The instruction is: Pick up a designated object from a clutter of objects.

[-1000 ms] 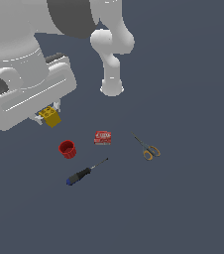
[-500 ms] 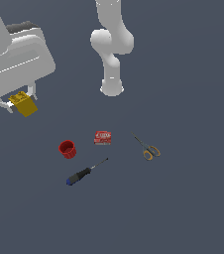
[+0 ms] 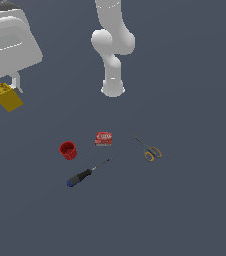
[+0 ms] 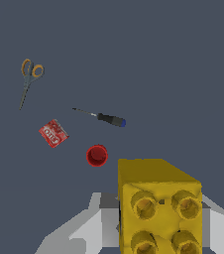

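Observation:
The designated object, a small yellow studded block [image 3: 6,97] [image 4: 158,206], hangs high above the floor at the exterior view's left, with my gripper [image 3: 4,92] shut on it. The wrist view shows the block filling the space between my grey fingers [image 4: 91,225], studs facing the camera. Far below lies the clutter of objects: a red cup [image 3: 68,150] [image 4: 97,155], a red flat box [image 3: 103,138] [image 4: 53,133], a black-and-blue-handled screwdriver [image 3: 85,174] [image 4: 104,117] and yellow-handled scissors [image 3: 149,149] [image 4: 28,79].
The arm's white base column [image 3: 113,50] stands at the back of the dark grey floor [image 3: 185,210]. The clutter sits in a loose group in front of it.
My gripper has carried the yellow block upward and toward the exterior view's left, away from the clutter. The cup, box, screwdriver and scissors have not moved.

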Controlling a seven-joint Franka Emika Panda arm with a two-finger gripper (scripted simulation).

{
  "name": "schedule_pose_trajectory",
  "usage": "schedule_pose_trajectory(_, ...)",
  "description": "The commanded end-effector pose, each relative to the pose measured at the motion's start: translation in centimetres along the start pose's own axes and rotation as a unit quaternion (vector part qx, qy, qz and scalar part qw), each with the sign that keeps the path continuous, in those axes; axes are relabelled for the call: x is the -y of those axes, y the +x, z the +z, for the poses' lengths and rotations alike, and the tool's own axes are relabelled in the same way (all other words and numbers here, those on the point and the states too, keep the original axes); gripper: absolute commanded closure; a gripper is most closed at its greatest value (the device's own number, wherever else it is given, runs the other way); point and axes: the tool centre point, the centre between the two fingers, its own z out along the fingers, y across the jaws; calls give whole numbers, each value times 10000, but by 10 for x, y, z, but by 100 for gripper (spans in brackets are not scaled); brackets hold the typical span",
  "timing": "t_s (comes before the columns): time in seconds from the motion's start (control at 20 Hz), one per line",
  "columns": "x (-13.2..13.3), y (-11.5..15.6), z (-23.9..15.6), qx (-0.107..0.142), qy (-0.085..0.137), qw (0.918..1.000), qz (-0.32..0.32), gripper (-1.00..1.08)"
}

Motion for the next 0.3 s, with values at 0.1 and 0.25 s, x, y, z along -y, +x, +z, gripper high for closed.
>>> schedule_pose_trajectory(0.1,-3,-1,-5,-1,-1,10000,-2,108)
schedule_pose_trajectory(0.25,-4,-1,-6,-1,-1,10000,-2,108)
